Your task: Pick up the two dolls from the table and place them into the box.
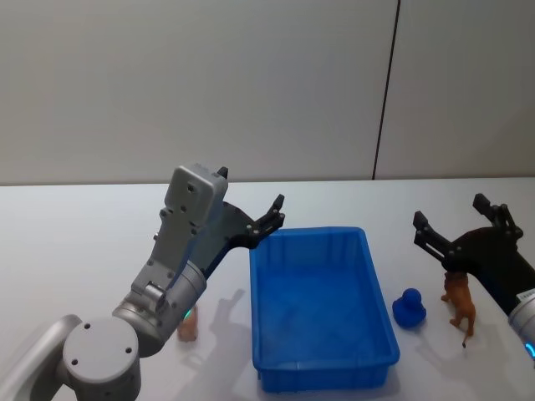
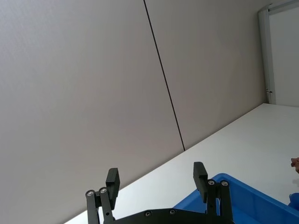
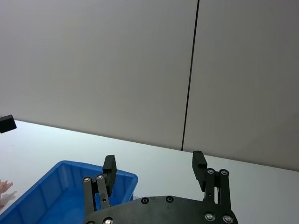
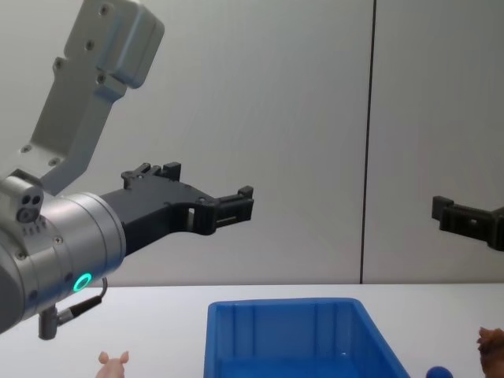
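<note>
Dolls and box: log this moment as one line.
box empty | brown doll, blue doll on table right of box | left gripper open, raised | right gripper open, raised

Head view: set high, looking forward and down onto the table (image 1: 84, 225), the box (image 1: 318, 309) seen from above. Chest view: lower, facing level across the table toward the wall (image 4: 276, 118), same box side-on. Wrist views: close behind left pincer (image 2: 156, 177) and right pincer (image 3: 154, 165), tilted up at that wall, with a box corner in both.
</note>
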You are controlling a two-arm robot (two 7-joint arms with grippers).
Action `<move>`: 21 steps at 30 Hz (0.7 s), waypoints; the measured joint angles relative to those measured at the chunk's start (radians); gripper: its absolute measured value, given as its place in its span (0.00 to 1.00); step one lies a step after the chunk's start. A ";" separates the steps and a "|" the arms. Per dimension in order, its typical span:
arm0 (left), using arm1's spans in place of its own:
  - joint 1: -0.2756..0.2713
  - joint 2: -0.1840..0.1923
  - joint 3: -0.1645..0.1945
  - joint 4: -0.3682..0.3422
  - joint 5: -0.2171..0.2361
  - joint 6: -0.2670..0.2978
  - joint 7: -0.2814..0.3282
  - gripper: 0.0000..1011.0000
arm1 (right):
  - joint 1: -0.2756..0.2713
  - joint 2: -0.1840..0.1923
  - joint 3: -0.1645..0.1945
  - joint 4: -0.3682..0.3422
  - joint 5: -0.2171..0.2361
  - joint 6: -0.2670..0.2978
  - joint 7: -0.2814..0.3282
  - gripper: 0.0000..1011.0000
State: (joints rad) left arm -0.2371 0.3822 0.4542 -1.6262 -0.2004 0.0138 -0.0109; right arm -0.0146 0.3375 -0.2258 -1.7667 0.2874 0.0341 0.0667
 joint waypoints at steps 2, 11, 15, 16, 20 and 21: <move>0.000 0.000 0.000 0.000 0.000 0.000 0.000 0.99 | 0.000 0.000 0.000 0.000 0.000 0.000 0.000 0.99; 0.000 0.000 0.000 0.000 0.000 0.000 0.000 0.99 | 0.000 0.000 0.000 0.000 0.000 0.000 0.000 0.99; 0.000 0.000 0.000 0.000 0.000 0.000 0.000 0.99 | 0.000 0.000 0.000 0.000 0.000 0.000 0.000 0.99; 0.000 0.000 0.000 0.000 0.000 0.000 0.000 0.99 | 0.000 0.000 0.000 0.000 0.000 0.000 0.000 0.99; 0.000 0.000 0.000 0.000 0.000 0.000 0.000 0.99 | 0.000 0.000 0.000 0.000 0.000 0.000 0.000 0.99; 0.000 0.000 0.000 0.000 0.000 0.000 0.000 0.99 | -0.001 0.001 0.000 0.000 0.000 0.000 0.000 0.99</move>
State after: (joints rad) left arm -0.2371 0.3821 0.4542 -1.6262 -0.2003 0.0138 -0.0109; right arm -0.0160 0.3382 -0.2255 -1.7668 0.2873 0.0341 0.0667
